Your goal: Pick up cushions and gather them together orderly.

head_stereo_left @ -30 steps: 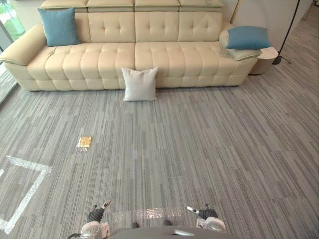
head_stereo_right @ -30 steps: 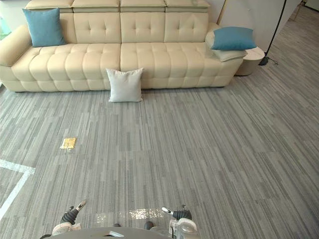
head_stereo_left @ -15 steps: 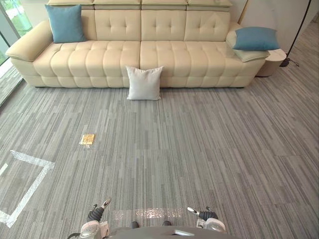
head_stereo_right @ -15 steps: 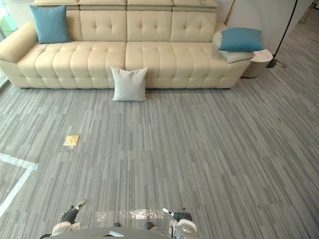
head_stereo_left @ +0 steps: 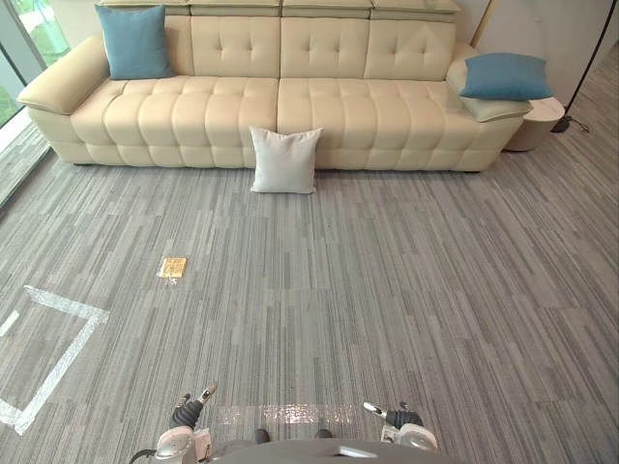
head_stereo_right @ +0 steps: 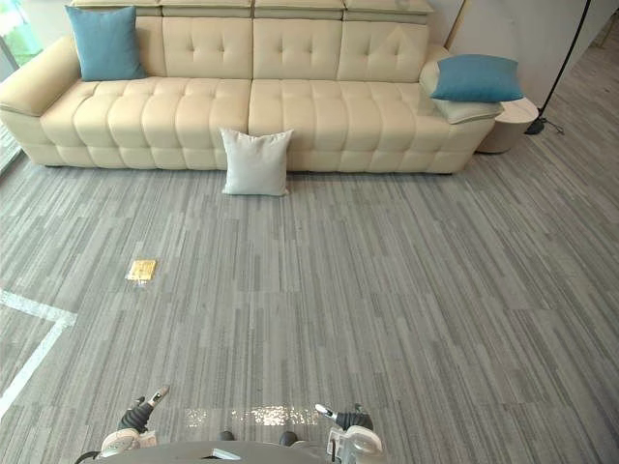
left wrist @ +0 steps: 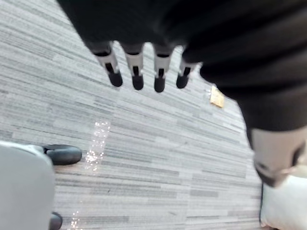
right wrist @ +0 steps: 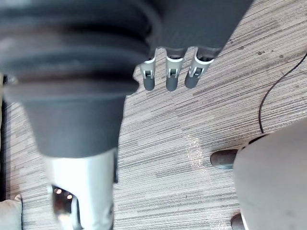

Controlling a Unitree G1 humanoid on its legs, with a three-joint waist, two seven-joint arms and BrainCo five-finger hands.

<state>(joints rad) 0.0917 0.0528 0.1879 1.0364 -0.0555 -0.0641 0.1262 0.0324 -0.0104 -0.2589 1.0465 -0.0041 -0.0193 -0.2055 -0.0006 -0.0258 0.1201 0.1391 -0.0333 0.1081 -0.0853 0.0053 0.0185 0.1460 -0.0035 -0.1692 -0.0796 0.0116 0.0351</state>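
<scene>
Cushion point(head_stereo_left: 284, 159) leaning on sofa point(head_stereo_left: 232, 111), well apart from left hand point(left wrist: 158, 28), right hand point(right wrist: 192, 24); fingers point(left wrist: 135, 64) straight, empty.

You've got grey carpet floor point(head_stereo_left: 406, 290), cream sofa point(head_stereo_left: 193, 121) standing on it at the far side, white cushion point(head_stereo_left: 284, 160) upright on the floor against the sofa front, left blue cushion point(head_stereo_left: 135, 41) on the seat against the backrest, right blue cushion point(head_stereo_left: 506, 75) on the armrest, small yellow plate point(head_stereo_left: 173, 267) and white tape lines point(head_stereo_left: 68, 338) on the carpet.

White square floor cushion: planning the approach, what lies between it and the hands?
Bare grey striped carpet up to the white square cushion, in the left eye view.
</scene>
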